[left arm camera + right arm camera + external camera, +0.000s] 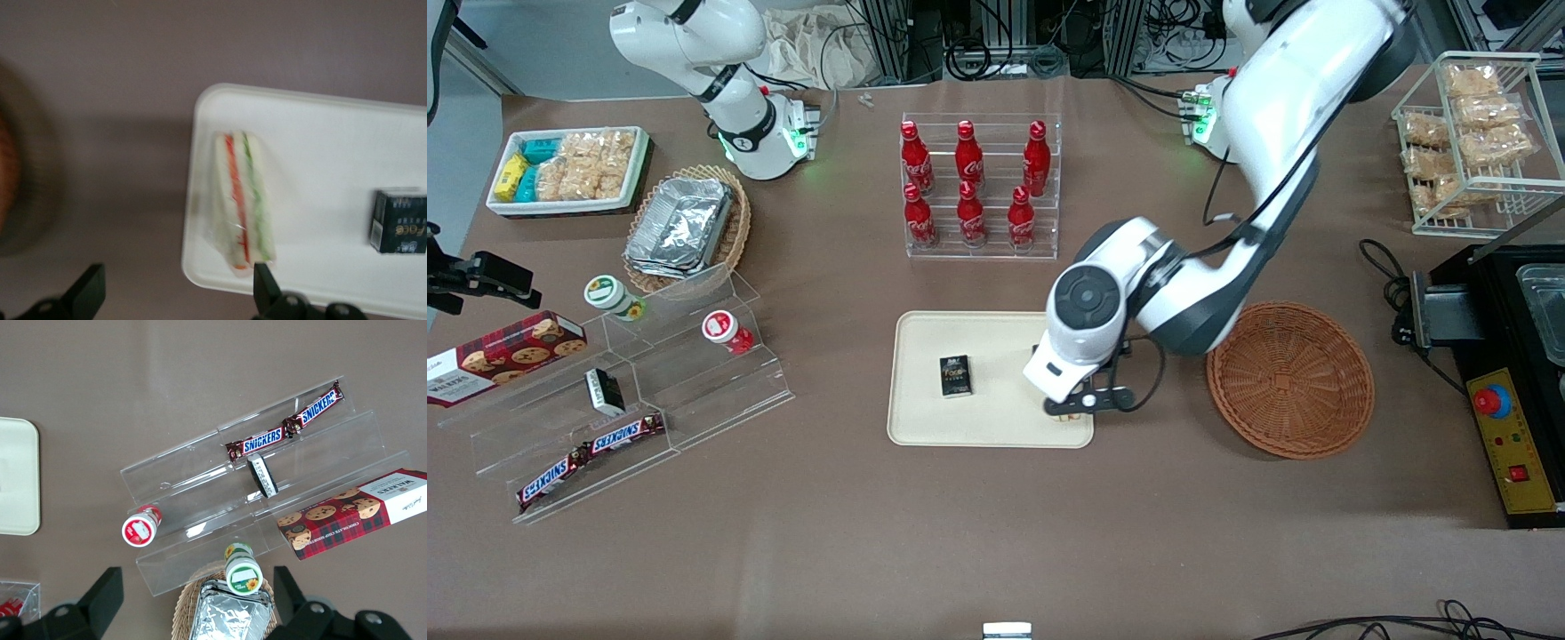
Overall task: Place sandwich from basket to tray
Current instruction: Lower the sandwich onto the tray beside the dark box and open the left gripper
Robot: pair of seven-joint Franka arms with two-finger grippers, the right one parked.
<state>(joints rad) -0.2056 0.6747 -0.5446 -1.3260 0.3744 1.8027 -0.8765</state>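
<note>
– Black fingertips (265, 280) of the left arm's two-finger gripper (177, 287) sit closest to the wrist camera; they stand wide apart and clasp nothing.

– And the small triangular wedge sandwich in clear wrap (241, 200)?

– It lies on the flat cream-beige rectangular tray (925, 418), let go, with its red and green filling stripes facing up at the wrist camera; on the front view's clock face it is at the tray's four o'clock corner, under the gripper, which is well above that corner.

– So the round reddish-brown wicker basket (1289, 378) is out of it?

– Yes; it sits at three o'clock from the tray and holds nothing that I can see; the placing looks all but done.

– What could spoil it?

– One thing, I'd judge; the fingertips are well above the sandwich, but it rests close to the tray's rim, so a small drag might carry it over onto the brown table.

– Could it topple?

– Possibly; it may be standing on a bread edge rather than lying flat, though the view is too soft to be sure; a nudge would then tip it.

– And the small dark box (955, 375) on the tray?

– At nine o'clock from the gripper, well apart from the sandwich; no trouble there.
</note>
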